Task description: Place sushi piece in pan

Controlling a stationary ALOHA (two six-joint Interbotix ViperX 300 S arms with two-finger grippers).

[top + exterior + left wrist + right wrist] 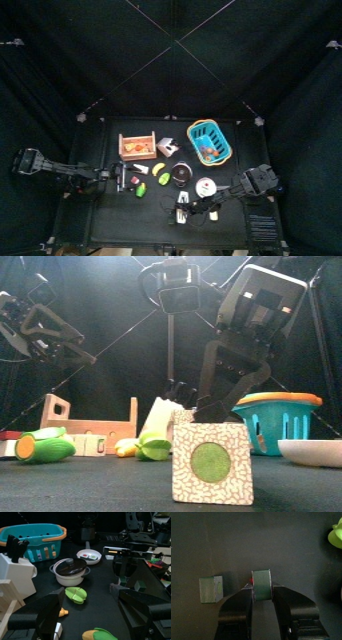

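In the right wrist view a sushi piece point(261, 583) stands edge-on on the black table, dark green along its top. My right gripper point(261, 589) is shut on it, one jaw against each side. A second green-topped piece point(212, 589) stands free beside it. Close to the front camera stands a white patterned sushi piece point(211, 463) with a green disc, and the right gripper point(221, 406) comes down just behind it. The pan point(70, 568), white with a dark lid, sits mid-table point(181, 178). My left gripper point(90, 599) hangs open and empty at the left point(118, 178).
A blue basket point(210, 142) with an orange rim, a wooden crate point(136, 147) and a white knife block point(17, 572) stand at the back. A white bowl point(89, 556) lies beyond the pan. Green toy vegetables point(77, 594) lie near the left gripper.
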